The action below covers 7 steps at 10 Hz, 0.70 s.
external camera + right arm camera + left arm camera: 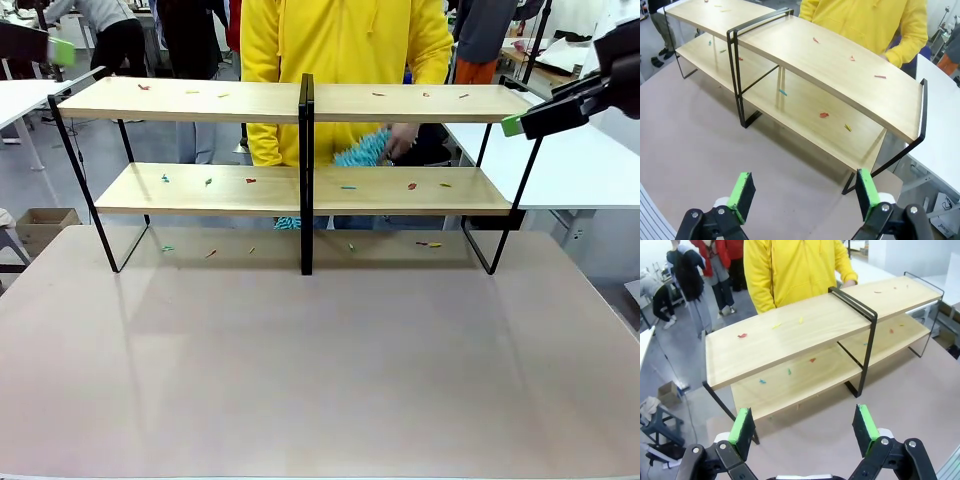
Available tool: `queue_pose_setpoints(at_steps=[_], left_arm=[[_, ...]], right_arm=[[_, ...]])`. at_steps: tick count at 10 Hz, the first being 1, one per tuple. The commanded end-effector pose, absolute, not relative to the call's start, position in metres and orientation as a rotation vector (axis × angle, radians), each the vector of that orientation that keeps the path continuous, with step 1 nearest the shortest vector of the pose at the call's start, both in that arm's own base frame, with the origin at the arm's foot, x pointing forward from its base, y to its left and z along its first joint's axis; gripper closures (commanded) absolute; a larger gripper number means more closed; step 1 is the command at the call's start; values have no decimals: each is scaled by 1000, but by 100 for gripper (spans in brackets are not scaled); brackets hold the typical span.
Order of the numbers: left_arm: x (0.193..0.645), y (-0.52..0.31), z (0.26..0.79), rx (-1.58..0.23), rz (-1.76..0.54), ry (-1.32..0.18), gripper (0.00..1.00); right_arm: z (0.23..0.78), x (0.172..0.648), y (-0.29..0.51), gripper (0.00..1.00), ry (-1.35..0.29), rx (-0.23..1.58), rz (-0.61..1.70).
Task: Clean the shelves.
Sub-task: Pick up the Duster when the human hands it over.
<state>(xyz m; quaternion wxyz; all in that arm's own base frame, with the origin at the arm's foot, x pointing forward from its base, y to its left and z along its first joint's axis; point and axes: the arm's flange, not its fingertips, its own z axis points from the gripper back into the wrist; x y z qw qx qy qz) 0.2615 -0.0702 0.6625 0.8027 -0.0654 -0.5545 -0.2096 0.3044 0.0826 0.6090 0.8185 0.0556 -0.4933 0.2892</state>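
Shelves (pixel 400 105) strewn w/ coloured scraps (pixel 411 185); L gripper (pixel 802 420), R gripper (pixel 802 182) jaws wide.

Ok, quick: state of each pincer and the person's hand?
Left pincer: open, empty.
Right pincer: open, empty.
Person's hand: holding a teal fluffy duster.

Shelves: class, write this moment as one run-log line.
shelves: scraps on both boards | left fingers: open, empty | right fingers: open, empty | person's hand: with teal duster behind shelves
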Motion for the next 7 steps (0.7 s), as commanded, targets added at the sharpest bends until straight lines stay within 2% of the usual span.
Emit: queue_pose_setpoints(at_steps=[1, 7], left_arm=[[202, -89, 531, -96, -373, -1203, 0], [211, -118, 525, -129, -406, -1155, 0]], right_arm=[[593, 306, 74, 0, -1060, 105, 650], [590, 308, 70, 0, -1053, 107, 668]])
